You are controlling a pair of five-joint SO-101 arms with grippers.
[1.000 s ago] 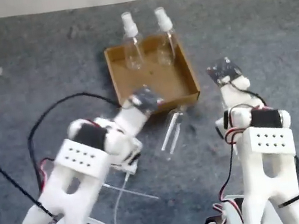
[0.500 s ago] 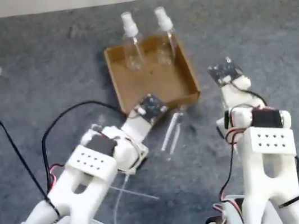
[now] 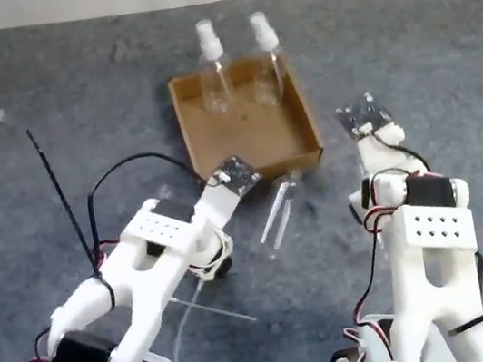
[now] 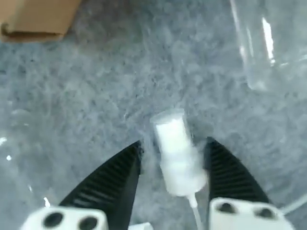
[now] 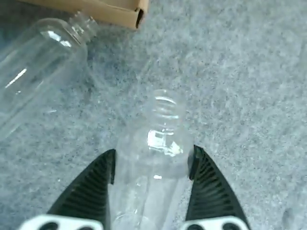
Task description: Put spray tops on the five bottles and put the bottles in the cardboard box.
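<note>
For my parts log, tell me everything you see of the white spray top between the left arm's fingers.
The white plastic spray top lies on its side on the grey carpet, fitted to no bottle. It has a narrow head, a wider collar and a thin clear tube. The left end effector is open around it, a black finger on either side; whether one touches it is unclear.
</note>
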